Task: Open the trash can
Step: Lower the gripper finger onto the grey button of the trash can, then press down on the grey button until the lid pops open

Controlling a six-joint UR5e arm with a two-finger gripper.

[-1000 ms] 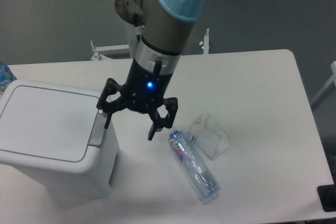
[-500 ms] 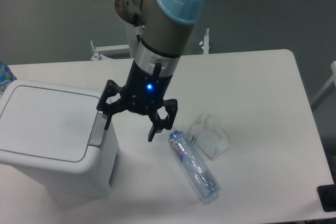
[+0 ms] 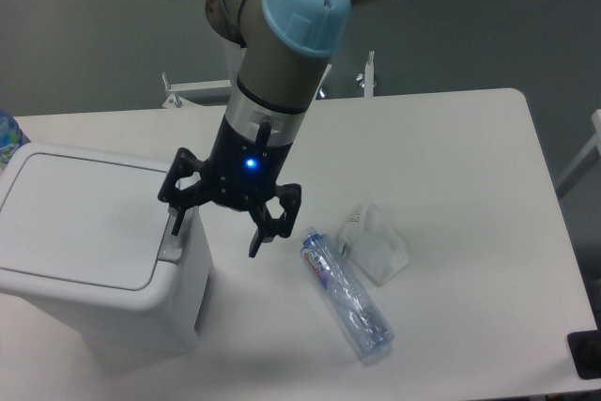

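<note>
**My claw over the bin's button**

My claw (image 3: 215,228) is spread wide and holds nothing. One finger (image 3: 175,220) is at the grey tab (image 3: 170,239) of the trash can (image 3: 99,251), which sits on the table's (image 3: 451,147) left side, lid shut.

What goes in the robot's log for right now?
end effector: open | over grey button | trash can: lid shut | bottle: lying on table

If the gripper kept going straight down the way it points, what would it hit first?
Probably the grey push-button tab at the trash can lid's right edge, under one finger of the open gripper; the other overhangs bare table. Depth is uncertain.
</note>
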